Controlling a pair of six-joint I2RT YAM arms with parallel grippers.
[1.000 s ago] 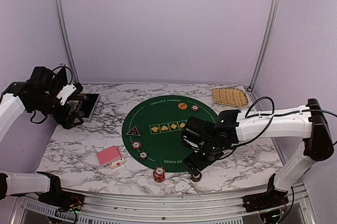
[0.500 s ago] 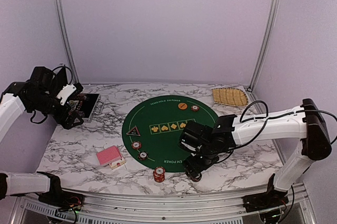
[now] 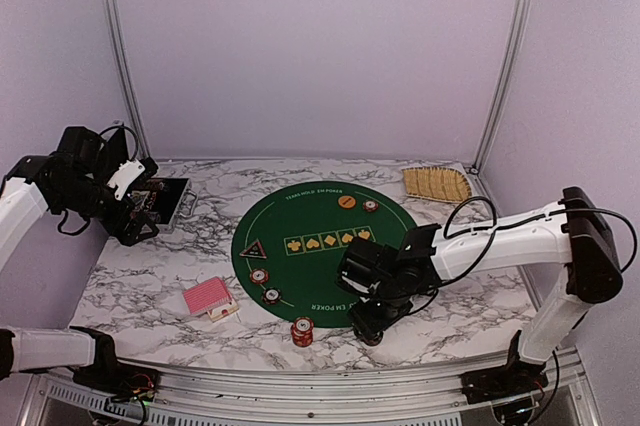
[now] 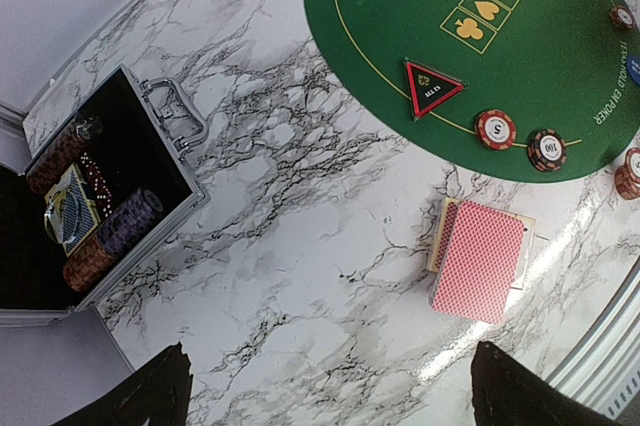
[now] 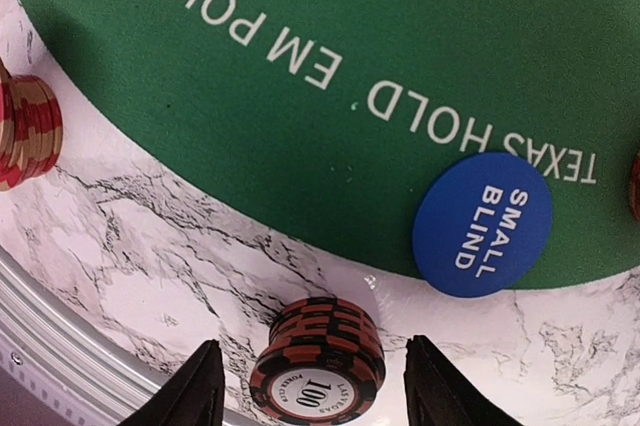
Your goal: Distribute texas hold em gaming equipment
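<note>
Poker chips (image 5: 318,358) in a short stack, the top one marked 100, stand on the marble table (image 5: 130,276) just off the near edge of the green mat (image 5: 300,96). They sit between the fingers of the right gripper (image 5: 313,346), whose jaws are partly open with a thin gap on each side, gripping nothing. A blue disc (image 5: 483,224) reading SMALL BLIND lies across the mat's rim just beside. Another chip stack (image 3: 302,330) stands to the left. Red-backed cards (image 4: 480,261) lie on the table near a black triangle marker (image 4: 432,88). The left gripper (image 4: 328,356) hangs wide open and empty, the open case (image 4: 110,226) below it.
</note>
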